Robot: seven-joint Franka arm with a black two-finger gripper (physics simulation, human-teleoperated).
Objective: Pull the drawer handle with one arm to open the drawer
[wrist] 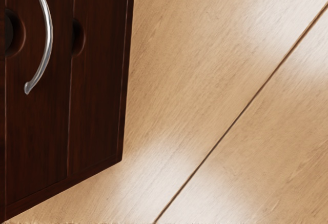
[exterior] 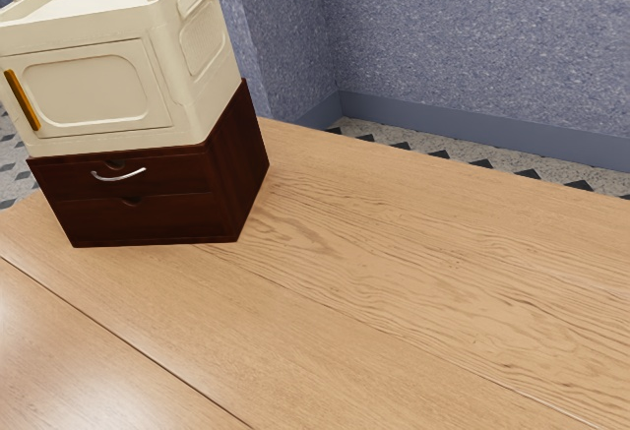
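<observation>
"The tabletop [exterior: 325, 381]'s lying nearest; is the end effector gripping anything?"

"We're unable to tell. The handle [wrist: 49, 34]'s curving across the upper drawer [wrist: 38, 131]; approaching askew, we're risking slipping off."

Hand above tabletop [wrist: 220, 55], apart from it. Wrist rolled roughly quarter turn onto its side, level edges running near upright in wrist view. Hand tilted, wrist camera aimed slantwise and partly downward, tabletop spreading off to one side of its aim.
</observation>
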